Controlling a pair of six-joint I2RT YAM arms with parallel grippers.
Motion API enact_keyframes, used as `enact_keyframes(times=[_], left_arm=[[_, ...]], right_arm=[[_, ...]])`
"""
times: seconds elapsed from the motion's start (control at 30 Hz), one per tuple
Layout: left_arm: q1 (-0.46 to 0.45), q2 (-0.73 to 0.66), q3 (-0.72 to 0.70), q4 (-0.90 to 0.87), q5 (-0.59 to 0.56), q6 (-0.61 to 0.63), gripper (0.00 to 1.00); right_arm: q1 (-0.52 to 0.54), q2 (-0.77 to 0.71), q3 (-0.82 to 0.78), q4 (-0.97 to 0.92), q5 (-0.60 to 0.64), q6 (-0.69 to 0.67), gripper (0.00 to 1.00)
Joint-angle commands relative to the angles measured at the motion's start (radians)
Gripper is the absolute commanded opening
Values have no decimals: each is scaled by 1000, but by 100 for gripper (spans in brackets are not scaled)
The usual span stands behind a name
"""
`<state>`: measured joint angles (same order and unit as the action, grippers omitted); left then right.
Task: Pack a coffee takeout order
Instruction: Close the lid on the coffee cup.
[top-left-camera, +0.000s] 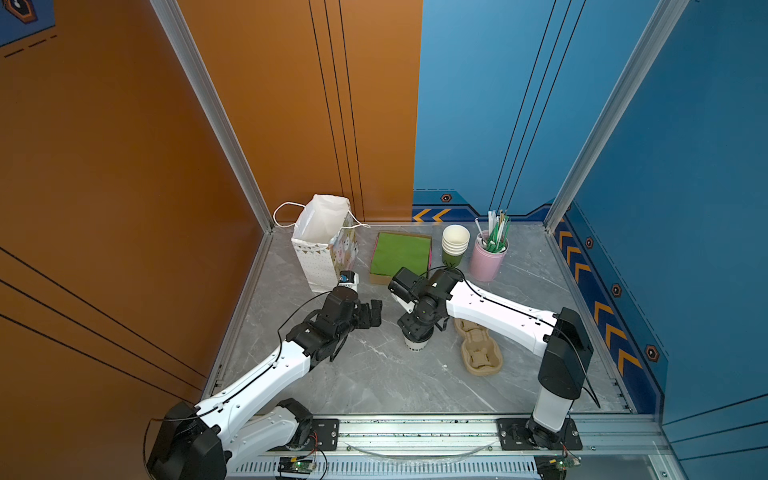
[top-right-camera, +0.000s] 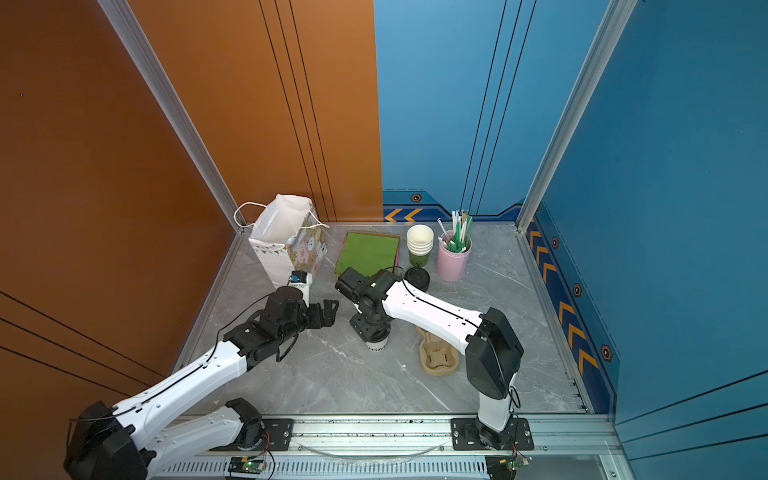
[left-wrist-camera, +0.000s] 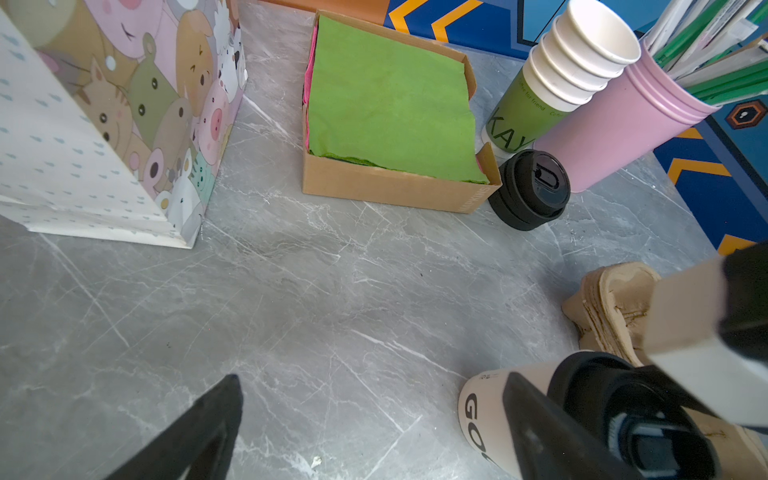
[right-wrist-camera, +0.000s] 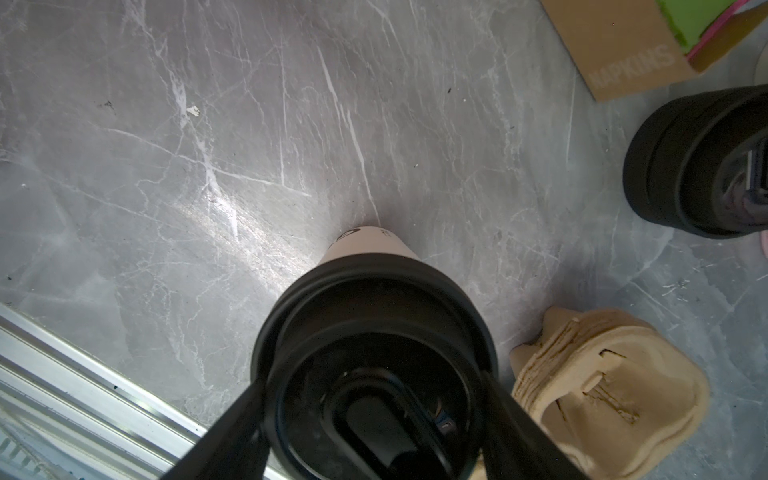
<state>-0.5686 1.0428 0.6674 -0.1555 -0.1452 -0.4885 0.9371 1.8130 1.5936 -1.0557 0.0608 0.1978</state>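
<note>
**Top views, 12 o'clock at the far wall.** The white paper cup (top-left-camera: 417, 344) with dark lettering stands upright near the middle of the grey marbled table (top-left-camera: 374, 382). The black lid (right-wrist-camera: 374, 316) sits on its mouth.

**Right arm.** The right gripper (top-left-camera: 419, 330) points straight down over the cup. In the right wrist view its two fingers (right-wrist-camera: 232, 432) bear on opposite sides of the lid's rim and clasp the lid.

**Left arm.** The left gripper (top-left-camera: 371, 312) lies at 10 o'clock of the cup and clear of it. Its fingers (left-wrist-camera: 199, 432) are spread wide with nothing between them; in the left wrist view mostly bare table shows in the gap, with part of the cup beside the right finger.

**Napkins.** The green napkin (top-left-camera: 401, 253) lies flat on top of a pile in a shallow cardboard box (left-wrist-camera: 386, 187). The box stands at 12 o'clock of the cup, well apart from it.

**Other items, placed from the cup**
- The pulp carrier (top-left-camera: 482, 353) lies at 3 o'clock, near the cup but not touching it, and is partly covered by the right arm.
- A patterned gift bag (top-left-camera: 320, 249) stands upright and open between 10 and 11 o'clock.
- A stack of cups (top-left-camera: 455, 241) stands at 1 o'clock, near the back wall.
- The spare lids (top-right-camera: 417, 279) are stacked nearer on the same line, just beside the box's corner.
- The pink tin (top-left-camera: 486, 264) of straws stands between 1 and 2 o'clock, beside the stack of cups.
</note>
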Motion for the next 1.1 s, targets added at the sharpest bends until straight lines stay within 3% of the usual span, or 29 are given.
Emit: enact_keyframes(times=[0.0, 0.8, 1.07], left_arm=[[3, 8, -14, 20, 24, -3, 98], [7, -12, -29, 19, 13, 1, 98], [9, -21, -34, 19, 12, 1, 98]], right_arm=[[0, 14, -39, -30, -5, -3, 73], [-1, 49, -201, 31, -130, 55, 72], [15, 79, -249, 29, -120, 73, 72]])
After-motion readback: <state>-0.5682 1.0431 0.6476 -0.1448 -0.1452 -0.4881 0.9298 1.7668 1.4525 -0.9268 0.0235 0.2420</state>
